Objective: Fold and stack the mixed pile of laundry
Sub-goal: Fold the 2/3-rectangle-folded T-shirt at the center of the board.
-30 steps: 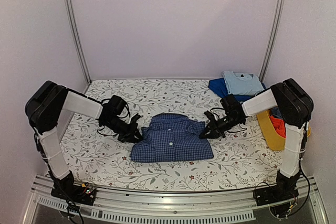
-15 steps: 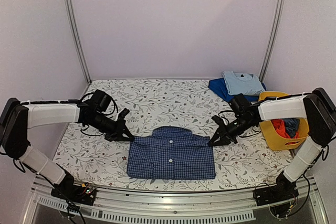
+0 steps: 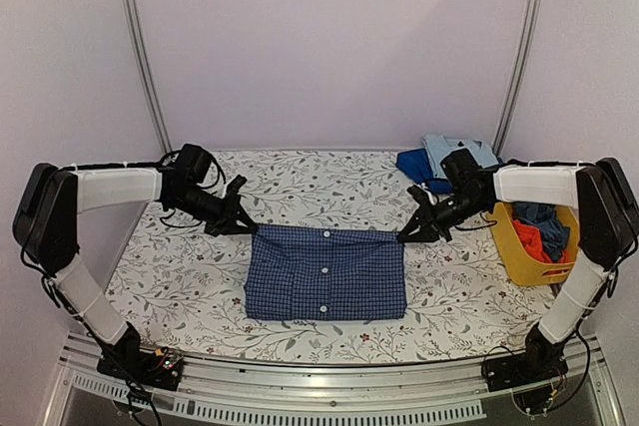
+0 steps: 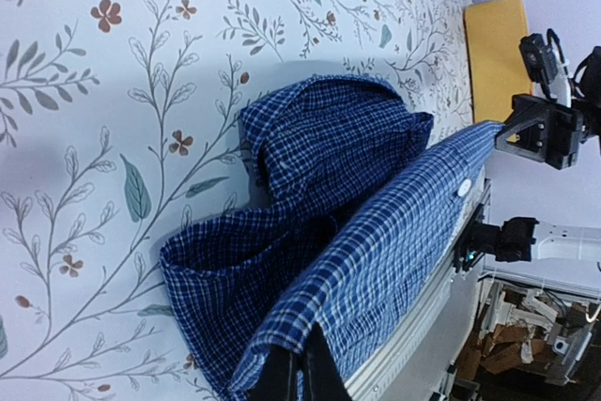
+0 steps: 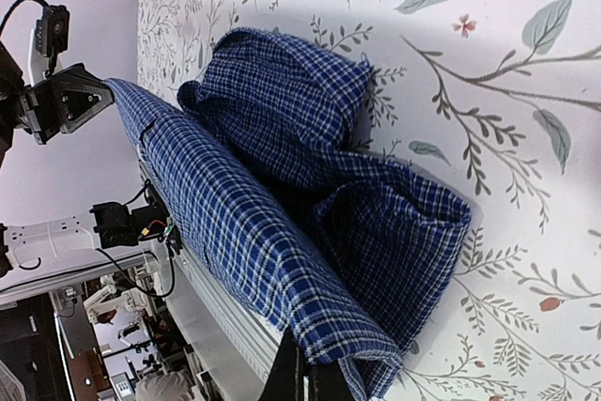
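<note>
Blue check shirt (image 3: pixel 325 274): bunched underside only in wrist views.

This is a robot test cell in a lab. Two white-and-black jointed robot arms, the left arm (image 3: pixel 115 189) and the right arm (image 3: pixel 539 185), rise from a slotted aluminium rail (image 3: pixel 319 391) along the near edge of a bench (image 3: pixel 200 286) draped in white cloth printed with leafy sprigs. Bare pale lilac wall panels (image 3: pixel 329 47) close it in on three sides, joined by slim aluminium posts (image 3: pixel 140 57). Past the bench edge, the left wrist view shows a clutter of gear and loose cables (image 4: pixel 522 321).
</note>
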{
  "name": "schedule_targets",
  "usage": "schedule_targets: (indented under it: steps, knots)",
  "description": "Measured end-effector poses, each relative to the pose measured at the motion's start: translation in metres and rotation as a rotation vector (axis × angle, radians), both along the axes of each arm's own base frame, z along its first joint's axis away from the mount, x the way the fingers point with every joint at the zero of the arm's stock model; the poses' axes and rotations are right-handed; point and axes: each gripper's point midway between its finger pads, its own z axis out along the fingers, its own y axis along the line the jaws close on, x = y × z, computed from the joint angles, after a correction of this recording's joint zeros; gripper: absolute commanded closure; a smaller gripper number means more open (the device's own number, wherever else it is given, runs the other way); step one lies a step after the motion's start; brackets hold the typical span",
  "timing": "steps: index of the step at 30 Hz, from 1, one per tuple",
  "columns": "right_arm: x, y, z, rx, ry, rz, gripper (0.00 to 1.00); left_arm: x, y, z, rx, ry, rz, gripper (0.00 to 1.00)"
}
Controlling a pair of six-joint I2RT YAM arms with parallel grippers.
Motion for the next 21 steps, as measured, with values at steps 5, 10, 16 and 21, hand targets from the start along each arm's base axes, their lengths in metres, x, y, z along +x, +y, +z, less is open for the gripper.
schedule_targets:
  steps: [5, 10, 16, 21]
  knots:
    - [0.026, 0.000, -0.006, -0.003, -0.007, -0.005, 1.00, 0.026, 0.001, -0.007, -0.007, 0.001, 0.013, 1.00]
    - [0.053, 0.000, -0.021, -0.011, -0.005, -0.014, 1.00, 0.051, 0.000, -0.028, -0.008, 0.026, 0.021, 1.00]
    - [0.069, 0.002, -0.050, -0.026, 0.031, -0.015, 0.90, 0.061, -0.001, -0.057, 0.003, 0.066, 0.027, 0.93]
    - [0.079, 0.001, -0.061, -0.035, 0.050, -0.029, 0.52, 0.071, 0.011, -0.074, 0.038, 0.077, 0.064, 0.56]
